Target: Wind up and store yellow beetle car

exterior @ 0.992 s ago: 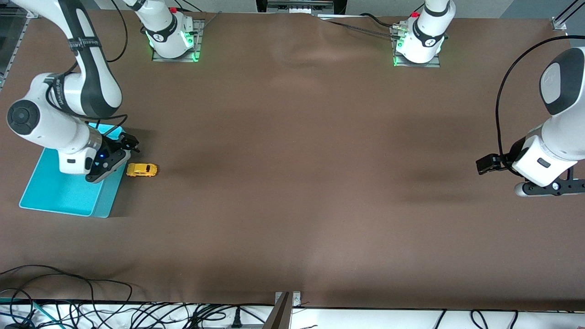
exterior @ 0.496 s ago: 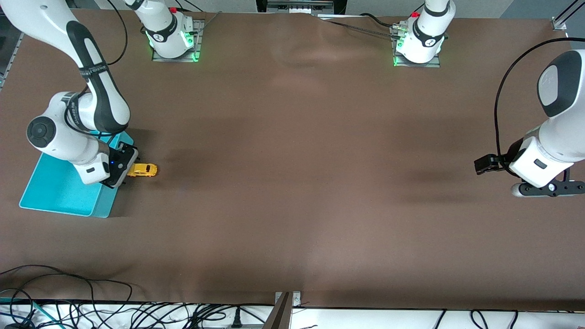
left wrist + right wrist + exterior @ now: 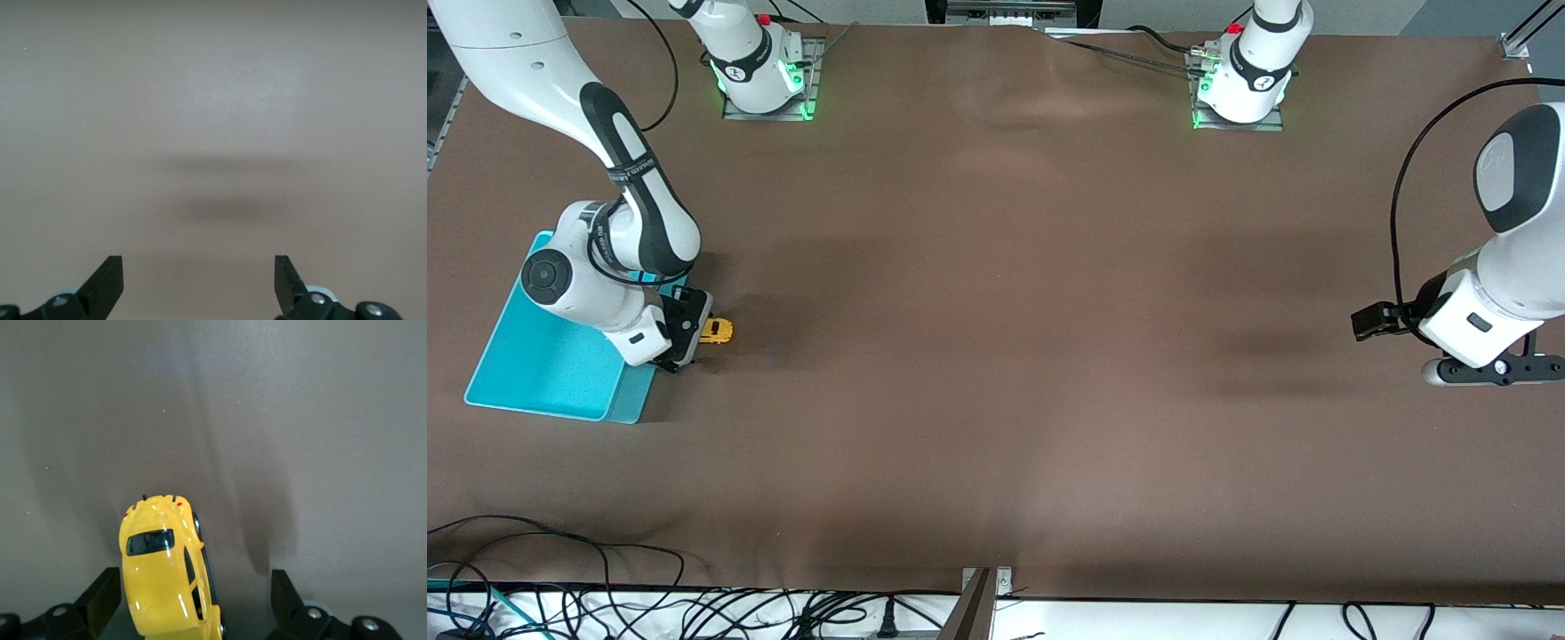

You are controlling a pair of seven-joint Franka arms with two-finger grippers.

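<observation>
The yellow beetle car [image 3: 719,331] stands on its wheels on the brown table, beside the turquoise bin [image 3: 534,382], on the side toward the left arm's end. My right gripper [image 3: 685,336] is low over the car's bin-side end and covers part of it. In the right wrist view the car [image 3: 165,570] lies between the open fingers [image 3: 105,595] of the right gripper [image 3: 195,597], closer to one finger, with a gap on the other side. My left gripper [image 3: 1498,369] waits open over bare table at the left arm's end; the left wrist view shows the left gripper [image 3: 199,283] with nothing in it.
The bin's wall [image 3: 633,391] stands right beside the right gripper. Both arm bases [image 3: 760,80] are bolted along the table's edge farthest from the front camera. Cables [image 3: 605,596] lie past the nearest edge.
The right arm has swung from above the bin toward the car and come down over its bin-side end, hiding part of it. The car has not moved. The left arm barely shifted.
</observation>
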